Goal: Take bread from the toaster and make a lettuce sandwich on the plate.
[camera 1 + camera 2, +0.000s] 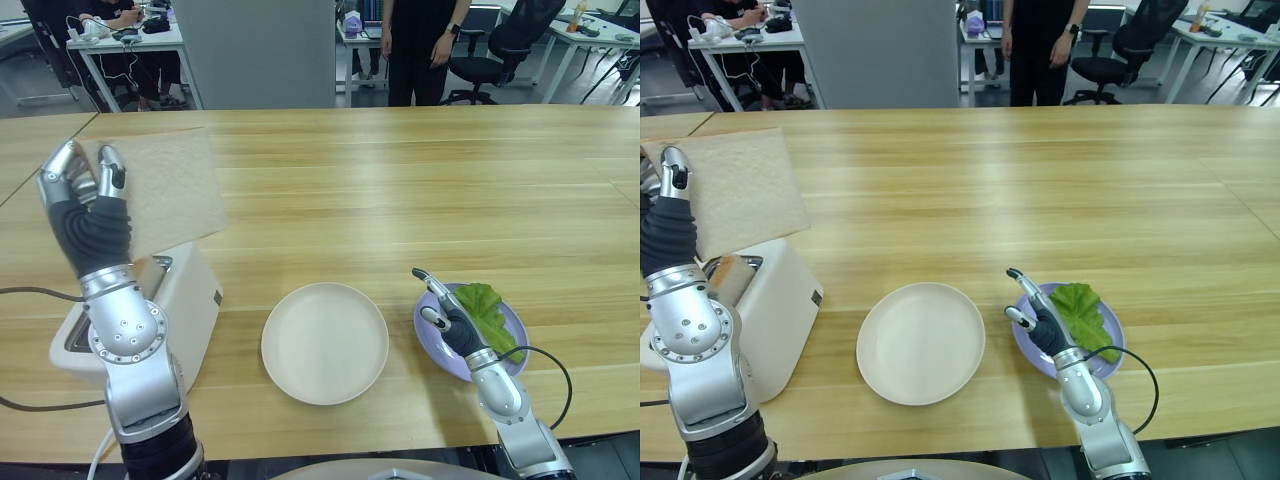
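Wooden table (400, 180): left hand (85, 205) pinches bread (170, 190) above the toaster (185, 300) at left; plate (325, 343) near centre; right hand (450, 322), fingers spread, beside lettuce (490, 310) on a purple dish (521, 325).

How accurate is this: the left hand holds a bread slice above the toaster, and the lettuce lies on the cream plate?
One detail is wrong. The left eye view shows the lettuce on the purple plate, not the cream plate. The rest holds: the left hand holds the bread slice above the toaster.
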Motion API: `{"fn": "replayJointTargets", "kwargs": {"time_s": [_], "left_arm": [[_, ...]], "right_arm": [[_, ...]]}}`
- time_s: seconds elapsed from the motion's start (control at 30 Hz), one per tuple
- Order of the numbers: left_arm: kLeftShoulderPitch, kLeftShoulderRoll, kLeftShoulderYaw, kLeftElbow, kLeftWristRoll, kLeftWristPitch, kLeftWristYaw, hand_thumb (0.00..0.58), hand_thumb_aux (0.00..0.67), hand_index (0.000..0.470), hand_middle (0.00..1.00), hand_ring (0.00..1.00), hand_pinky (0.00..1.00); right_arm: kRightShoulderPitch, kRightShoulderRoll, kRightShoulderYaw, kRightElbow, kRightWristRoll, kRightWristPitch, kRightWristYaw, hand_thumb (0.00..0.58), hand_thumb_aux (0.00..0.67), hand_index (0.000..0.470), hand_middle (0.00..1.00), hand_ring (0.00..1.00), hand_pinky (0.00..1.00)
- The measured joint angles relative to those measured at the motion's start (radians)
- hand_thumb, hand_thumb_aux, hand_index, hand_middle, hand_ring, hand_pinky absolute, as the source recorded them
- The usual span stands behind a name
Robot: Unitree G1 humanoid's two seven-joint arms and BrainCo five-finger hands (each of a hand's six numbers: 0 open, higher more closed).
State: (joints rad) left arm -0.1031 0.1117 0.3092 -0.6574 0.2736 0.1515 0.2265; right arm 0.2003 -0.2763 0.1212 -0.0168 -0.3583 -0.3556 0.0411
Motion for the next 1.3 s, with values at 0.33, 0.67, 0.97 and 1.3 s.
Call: {"fn": "replayJointTargets", "kwargs": {"time_s": [0.33,0.67,0.97,1.3], "left_arm": [[0.107,-0.181,-0.255,0.219,-0.178,0.104,-0.148,0.580,0.670,0.460,1.00,1.00,1.00],[0.293,-0.172,-0.391,0.322,-0.193,-0.012,-0.199,0.580,0.670,0.460,1.00,1.00,1.00],[0.336,-0.141,-0.438,0.425,-0.172,-0.058,-0.215,0.580,0.670,0.460,1.00,1.00,1.00],[0.336,-0.168,-0.499,0.593,-0.111,-0.146,-0.156,0.580,0.670,0.460,1.00,1.00,1.00]], "right_arm": [[-0.001,-0.003,0.000,-0.001,0.000,0.000,0.001,0.000,0.000,0.000,0.00,0.00,0.00],[-0.069,-0.011,0.005,-0.004,0.022,0.000,0.051,0.000,0.000,0.000,0.00,0.00,0.00],[-0.079,-0.021,0.004,-0.004,0.034,0.000,0.070,0.000,0.000,0.000,0.00,0.00,0.00],[-0.080,-0.020,0.005,-0.005,0.040,0.001,0.074,0.000,0.000,0.000,0.00,0.00,0.00]]}}
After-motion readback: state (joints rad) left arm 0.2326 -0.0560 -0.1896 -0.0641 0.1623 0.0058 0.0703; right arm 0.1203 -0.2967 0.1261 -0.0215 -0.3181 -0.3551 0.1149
